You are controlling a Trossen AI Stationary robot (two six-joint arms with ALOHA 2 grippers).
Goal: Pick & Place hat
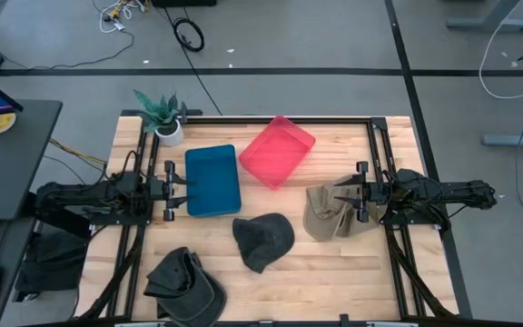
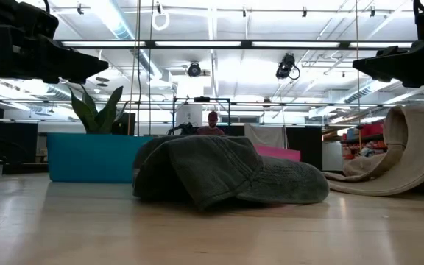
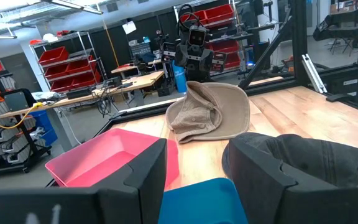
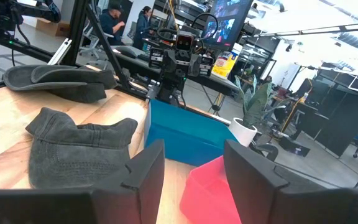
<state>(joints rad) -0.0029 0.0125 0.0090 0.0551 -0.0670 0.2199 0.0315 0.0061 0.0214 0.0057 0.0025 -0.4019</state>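
Dark grey hat (image 1: pixel 263 240): we are finding it lying mid-desk (image 1: pixel 352 272), between both arms.
Handling: we are judging it soft, light, floppy; pinching the crown fold.
Left tool (image 1: pixel 187 189): standing spread, empty, over the blue tray (image 1: pixel 213 180).
Right tool (image 1: pixel 341 193): standing spread, empty, over the tan hat (image 1: pixel 327 214).

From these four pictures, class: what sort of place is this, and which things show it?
Most likely a robotics lab or workshop. Shelves of red bins line the room, another robot arm sits at a far bench, and cables trail across the floor beside the wooden table.
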